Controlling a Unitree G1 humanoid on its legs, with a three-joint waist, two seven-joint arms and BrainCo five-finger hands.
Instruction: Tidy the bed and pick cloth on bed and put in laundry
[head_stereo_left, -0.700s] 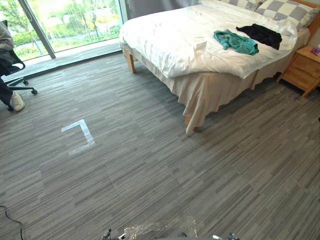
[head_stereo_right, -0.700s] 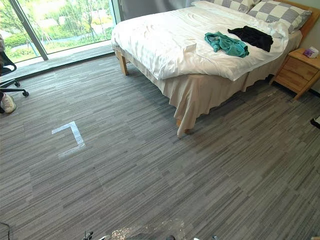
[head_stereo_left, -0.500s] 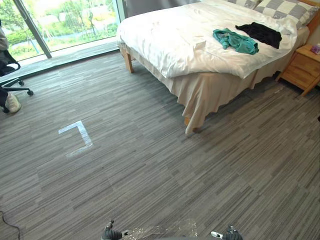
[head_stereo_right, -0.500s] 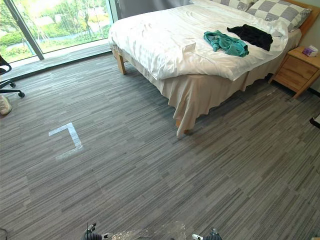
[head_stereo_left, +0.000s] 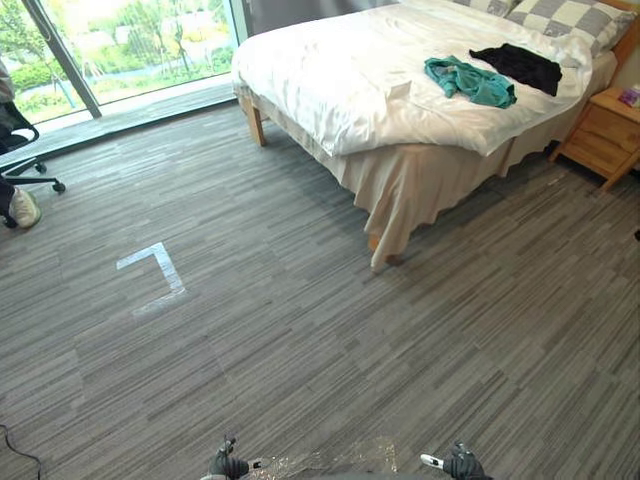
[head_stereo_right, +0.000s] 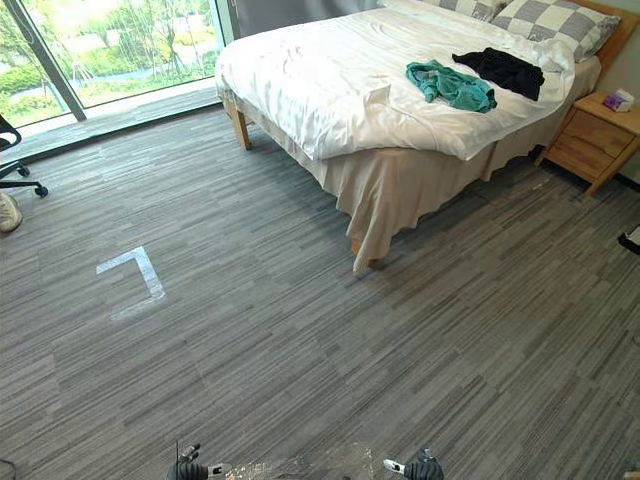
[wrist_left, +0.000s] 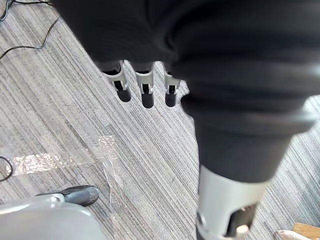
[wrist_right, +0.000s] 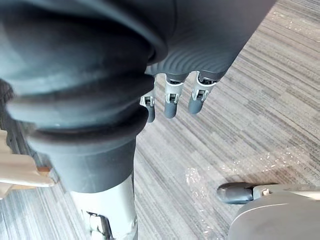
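While left robot hand, right robot hand dangle slack, crumpled teal cloth, bed

The left robot hand wears a dark ribbed cover of matte black, bulging in soft rings. From it come silver fingers with dark tips, and the thumb is pale silver-grey with a dark slot. The right robot hand matches it: ribbed dark cover, silver dark-tipped fingers, pale thumb.

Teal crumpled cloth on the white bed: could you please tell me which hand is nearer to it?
Right. The right hand lies nearly straight back from the teal crumpled cloth; the left hand is offset further left. Both are far off.
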